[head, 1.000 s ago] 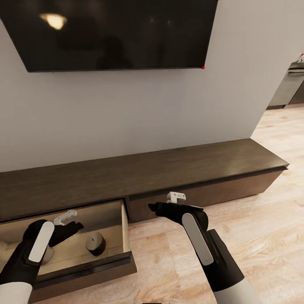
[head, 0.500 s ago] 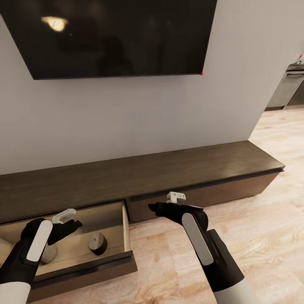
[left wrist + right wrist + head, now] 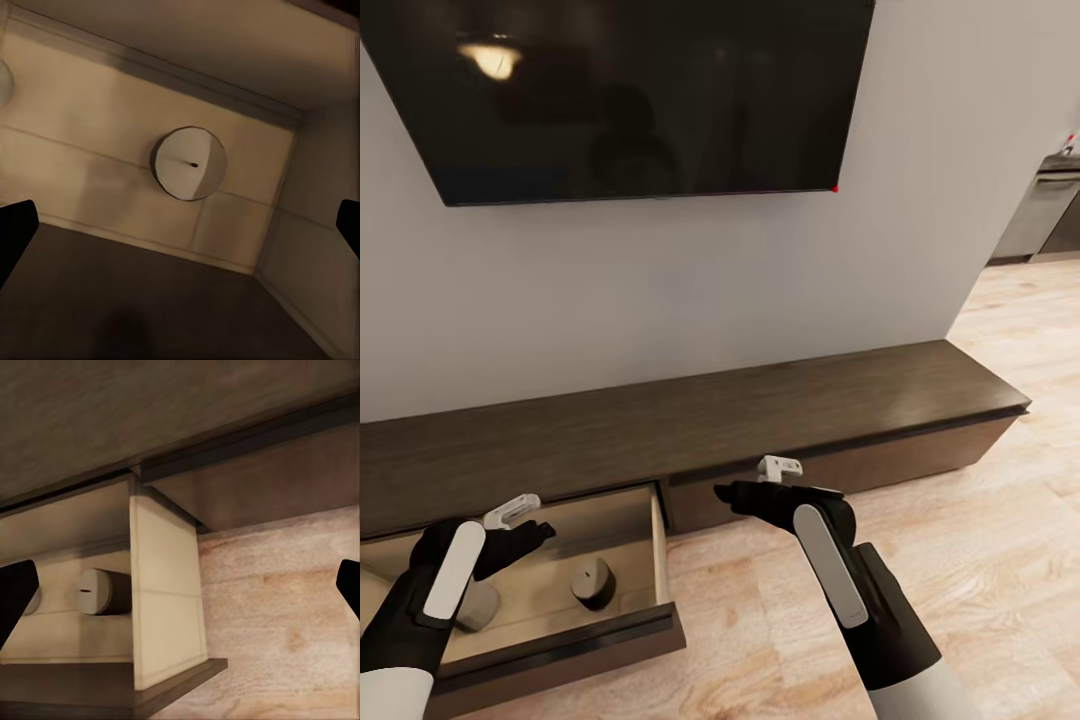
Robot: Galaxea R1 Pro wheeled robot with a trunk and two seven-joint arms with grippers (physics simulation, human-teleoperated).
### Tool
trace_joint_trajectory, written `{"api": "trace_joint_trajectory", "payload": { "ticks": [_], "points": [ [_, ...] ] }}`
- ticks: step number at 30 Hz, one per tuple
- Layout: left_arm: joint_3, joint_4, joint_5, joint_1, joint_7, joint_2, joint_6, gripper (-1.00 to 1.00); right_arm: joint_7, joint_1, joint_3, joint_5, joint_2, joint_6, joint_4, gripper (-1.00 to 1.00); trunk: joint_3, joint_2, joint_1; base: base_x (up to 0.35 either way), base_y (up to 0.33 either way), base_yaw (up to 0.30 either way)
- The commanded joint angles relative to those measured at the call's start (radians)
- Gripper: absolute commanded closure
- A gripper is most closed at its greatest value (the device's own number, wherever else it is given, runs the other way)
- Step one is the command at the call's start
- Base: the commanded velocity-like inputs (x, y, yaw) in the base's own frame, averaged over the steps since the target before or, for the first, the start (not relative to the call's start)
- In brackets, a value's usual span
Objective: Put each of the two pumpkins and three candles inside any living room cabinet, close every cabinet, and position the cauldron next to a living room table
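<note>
The left tool (image 3: 525,520) is hanging released over the cabinet (image 3: 760,410)'s open drawer (image 3: 560,640) (two candles (image 3: 592,582) inside); the right tool (image 3: 745,490) is also released.

Your head camera looks forward and down from standing height at the long, low dark-brown wooden cabinet (image 3: 760,420) against the wall. Your left wrist camera sits close above its pulled-out beige-lined drawer (image 3: 97,127), looking straight down on a stubby pale beige candle (image 3: 190,163). Your right wrist camera looks from farther off, across the drawer's side wall (image 3: 166,592), sharing that candle (image 3: 100,591).
</note>
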Motion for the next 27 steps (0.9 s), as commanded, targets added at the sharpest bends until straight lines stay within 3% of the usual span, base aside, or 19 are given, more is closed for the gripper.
{"api": "trace_joint_trajectory", "payload": {
  "ticks": [1,6,11,17,27],
  "points": [
    [0.0,-0.001,0.01,0.0,0.009,-0.001,0.003,-1.0,-0.011,-0.001,0.0,-0.01,0.0,0.004,-0.002,-1.0,0.002,0.007,-0.004,0.0,0.0,0.0],
    [-0.003,-0.001,0.007,0.0,0.014,0.002,0.006,-1.0,-0.012,-0.001,-0.001,-0.011,0.0,0.014,-0.003,-1.0,0.018,0.042,-0.023,0.0,0.0,0.0],
    [-0.005,-0.002,0.007,0.0,0.024,-0.002,0.007,-1.0,-0.017,-0.001,-0.001,-0.01,0.004,0.071,-0.002,-1.0,0.032,0.077,-0.042,0.0,0.0,0.018],
    [-0.007,-0.001,0.008,0.0,0.025,-0.005,0.008,-1.0,-0.018,0.0,-0.002,-0.01,0.008,0.134,0.001,-1.0,0.05,0.119,-0.065,0.0,0.0,0.208],
    [-0.006,-0.002,0.008,0.0,0.025,-0.005,0.008,-1.0,-0.015,-0.001,-0.004,-0.012,0.001,0.145,0.0,-1.0,0.081,0.189,-0.104,0.0,0.0,0.087]
  ]
}}
